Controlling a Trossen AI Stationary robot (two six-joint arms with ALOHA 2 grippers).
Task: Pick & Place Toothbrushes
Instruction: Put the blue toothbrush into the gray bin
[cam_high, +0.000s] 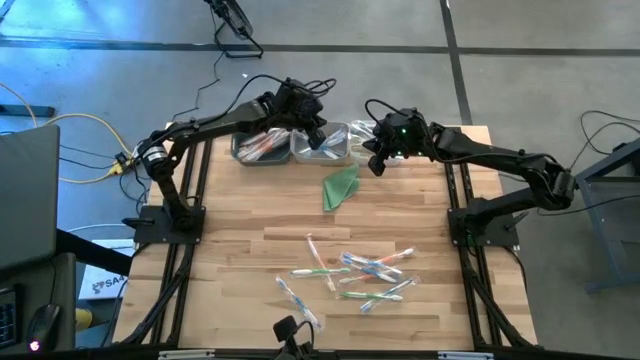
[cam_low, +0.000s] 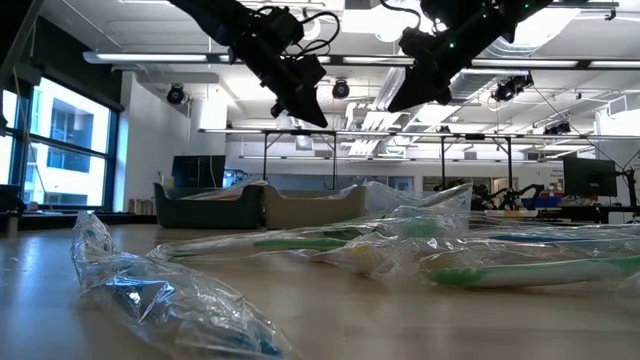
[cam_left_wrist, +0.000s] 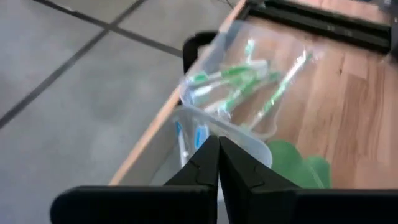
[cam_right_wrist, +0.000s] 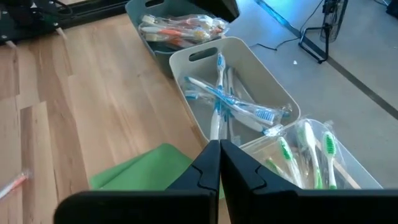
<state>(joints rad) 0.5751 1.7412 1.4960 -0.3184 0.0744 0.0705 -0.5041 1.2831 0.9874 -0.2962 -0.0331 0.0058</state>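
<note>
Sorting by colour seems to be the reason for the three bins at the far edge of the table. On the left, the dark bin (cam_high: 260, 147) holds the orange toothbrushes (cam_right_wrist: 177, 26). The left gripper (cam_high: 316, 135) hangs above the middle white bin (cam_right_wrist: 233, 93), where the blue toothbrushes (cam_right_wrist: 227, 102) lie; its fingers are pressed together and hold nothing, so I judge it has no load to bring now. Next to it the clear bin (cam_right_wrist: 311, 158) keeps the green toothbrushes (cam_right_wrist: 305, 149). The right gripper (cam_high: 378, 166) hovers just beside this bin, also closed and empty. A green folded cloth (cam_high: 341, 187) lies near the bins. Many loose toothbrushes (cam_high: 360, 275), each in a clear wrapper, wait scattered on the near part of the wooden table (cam_high: 250, 230), well apart from both grippers.
</note>
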